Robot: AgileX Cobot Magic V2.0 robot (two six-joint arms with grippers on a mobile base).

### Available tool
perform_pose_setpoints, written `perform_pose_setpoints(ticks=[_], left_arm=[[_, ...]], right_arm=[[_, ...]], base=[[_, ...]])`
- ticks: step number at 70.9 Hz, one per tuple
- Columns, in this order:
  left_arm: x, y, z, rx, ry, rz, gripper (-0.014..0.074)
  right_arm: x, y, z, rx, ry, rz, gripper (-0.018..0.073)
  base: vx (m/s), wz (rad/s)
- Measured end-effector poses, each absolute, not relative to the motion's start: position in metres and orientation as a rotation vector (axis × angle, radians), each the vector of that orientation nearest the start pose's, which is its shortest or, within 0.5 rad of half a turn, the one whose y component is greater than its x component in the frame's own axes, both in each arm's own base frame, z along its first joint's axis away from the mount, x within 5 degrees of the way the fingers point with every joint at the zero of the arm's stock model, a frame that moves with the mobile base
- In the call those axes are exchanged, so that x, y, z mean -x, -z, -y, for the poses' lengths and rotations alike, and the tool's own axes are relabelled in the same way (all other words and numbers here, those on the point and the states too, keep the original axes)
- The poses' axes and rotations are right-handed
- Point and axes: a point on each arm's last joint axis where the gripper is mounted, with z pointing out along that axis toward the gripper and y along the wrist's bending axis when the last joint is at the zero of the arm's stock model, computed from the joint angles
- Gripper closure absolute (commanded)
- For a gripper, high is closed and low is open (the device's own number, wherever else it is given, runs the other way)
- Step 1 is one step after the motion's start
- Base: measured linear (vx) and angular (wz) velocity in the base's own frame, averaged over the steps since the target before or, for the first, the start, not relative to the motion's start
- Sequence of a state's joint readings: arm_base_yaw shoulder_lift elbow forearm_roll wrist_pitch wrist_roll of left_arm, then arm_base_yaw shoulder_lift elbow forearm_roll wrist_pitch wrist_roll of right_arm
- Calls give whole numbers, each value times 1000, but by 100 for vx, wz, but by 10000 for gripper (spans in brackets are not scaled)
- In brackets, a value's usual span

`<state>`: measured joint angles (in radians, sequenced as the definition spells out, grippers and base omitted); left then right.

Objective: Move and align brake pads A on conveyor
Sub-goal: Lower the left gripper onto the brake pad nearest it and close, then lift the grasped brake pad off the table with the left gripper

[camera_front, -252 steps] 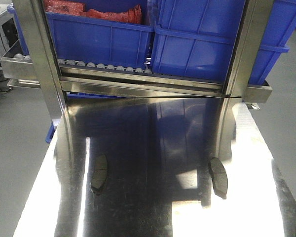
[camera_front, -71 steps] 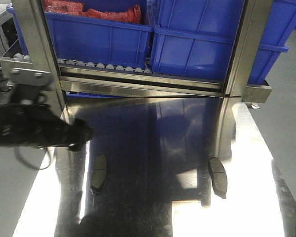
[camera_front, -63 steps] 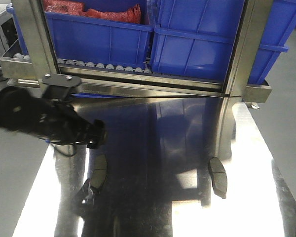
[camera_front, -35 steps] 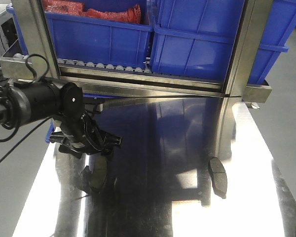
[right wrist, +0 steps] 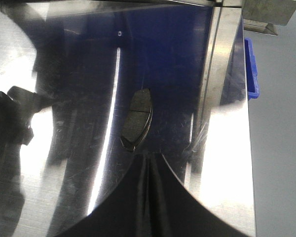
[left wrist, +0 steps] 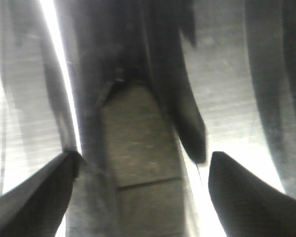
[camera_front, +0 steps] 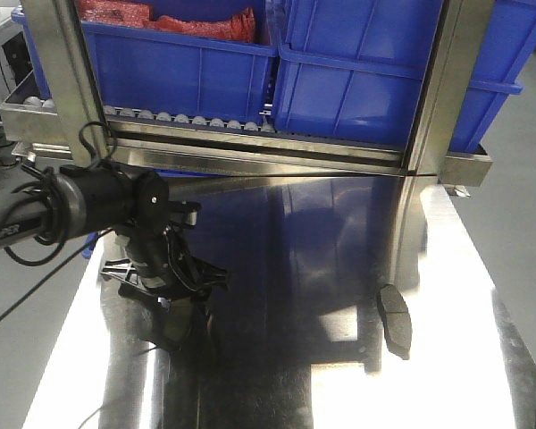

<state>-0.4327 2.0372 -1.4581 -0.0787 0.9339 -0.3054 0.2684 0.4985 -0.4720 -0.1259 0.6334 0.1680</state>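
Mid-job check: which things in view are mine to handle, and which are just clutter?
Job: left brake pad, straddled by the open left pincer; right brake pad. Conveyor under both pads.
Just lying about: blue bins, red bags, roller rack.

Broad shiny steel conveyor (camera_front: 339,268) fills the foreground, throwing back blue reflections and white glare. Behind it stands the steel roller rack (camera_front: 250,154), with a row of small pale rollers (camera_front: 188,121) along its shelf. On the shelf, side by side, sit the left blue plastic bin (camera_front: 188,67) and the right blue plastic bin (camera_front: 366,85). Crumpled red packets (camera_front: 161,16) show in the left one. The left steel upright post (camera_front: 67,71) and the right steel upright post (camera_front: 447,80) stand in front of the bins. Grey floor (camera_front: 518,206) lies off to the side.
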Motion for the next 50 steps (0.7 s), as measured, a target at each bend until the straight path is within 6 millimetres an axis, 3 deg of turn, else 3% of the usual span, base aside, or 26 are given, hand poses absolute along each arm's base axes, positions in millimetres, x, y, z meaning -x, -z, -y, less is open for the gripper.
perform_pose_setpoints(ticks=[35, 50], left_arm=[[-364, -167, 182, -158, 167, -3025, 63], [-364, -167, 181, -164, 157, -3028, 122]], right_arm=[[-94, -280, -19, 172, -116, -2134, 568], [-94, -280, -19, 172, -116, -2134, 568]], base=[[0, 0], [0, 0]])
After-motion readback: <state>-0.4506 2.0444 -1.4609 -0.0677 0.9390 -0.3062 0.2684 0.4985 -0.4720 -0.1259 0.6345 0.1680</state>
